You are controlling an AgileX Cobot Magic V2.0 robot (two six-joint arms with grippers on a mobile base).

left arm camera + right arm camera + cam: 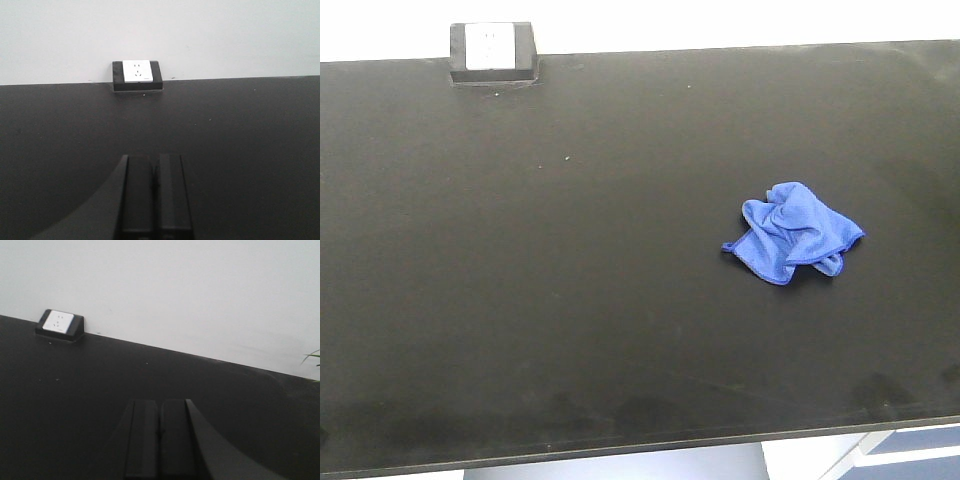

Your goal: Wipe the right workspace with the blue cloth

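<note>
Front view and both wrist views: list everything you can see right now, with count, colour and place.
blue cloth: one, royal blue, crumpled on the benchtop right of centre, nothing touching it.
benchtop: one, matte black, fills most of the front view.
socket box: one, black with a white face, at the back edge to the left, against the wall.
wall: white, behind the benchtop.
plant leaf: a green tip at the right edge of the right wrist view.
left gripper: black, fingers together, above bare benchtop.
right gripper: black, fingers together, above bare benchtop.
</note>
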